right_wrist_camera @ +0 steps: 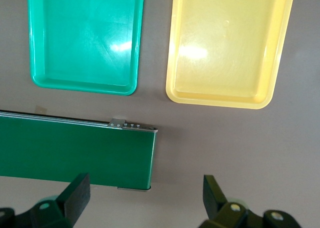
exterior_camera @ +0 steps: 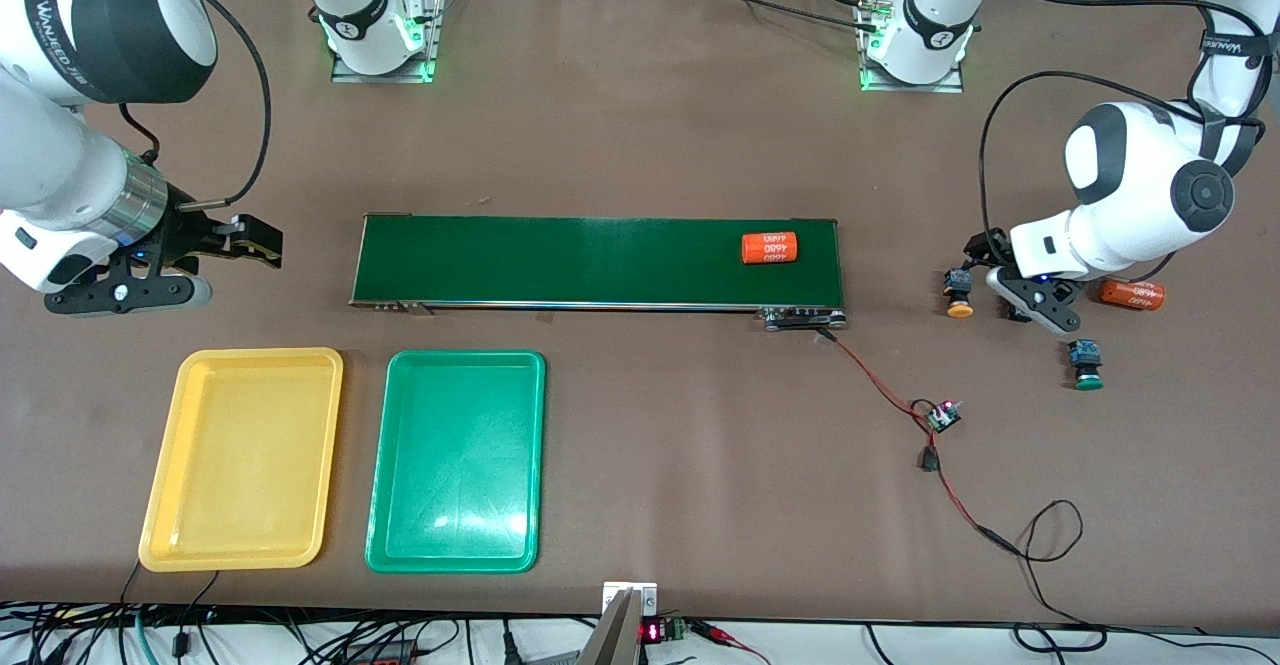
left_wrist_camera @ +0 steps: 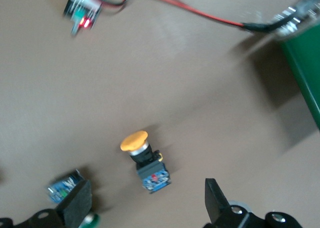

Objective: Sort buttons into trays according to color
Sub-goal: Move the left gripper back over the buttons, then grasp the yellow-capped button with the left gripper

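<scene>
Green button (left_wrist_camera: 89,219) half hidden under left gripper (left_wrist_camera: 145,203)

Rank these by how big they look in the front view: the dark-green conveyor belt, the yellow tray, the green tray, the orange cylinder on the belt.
1. Long dark-green conveyor belt
2. Flat yellow plastic tray and flat green plastic tray: alike, not ranked
3. Orange cylinder with white print

Brown desk (exterior_camera: 640,95) carries: conveyor belt (exterior_camera: 560,260) mid-desk, yellow tray (exterior_camera: 243,460) and green tray (exterior_camera: 457,462) nearer the camera, both empty. At left arm's end: yellow button (exterior_camera: 959,294), green button (exterior_camera: 1085,364), orange cylinder (exterior_camera: 1133,294), probably one more button, half hidden. Small wired board (exterior_camera: 942,415).
</scene>
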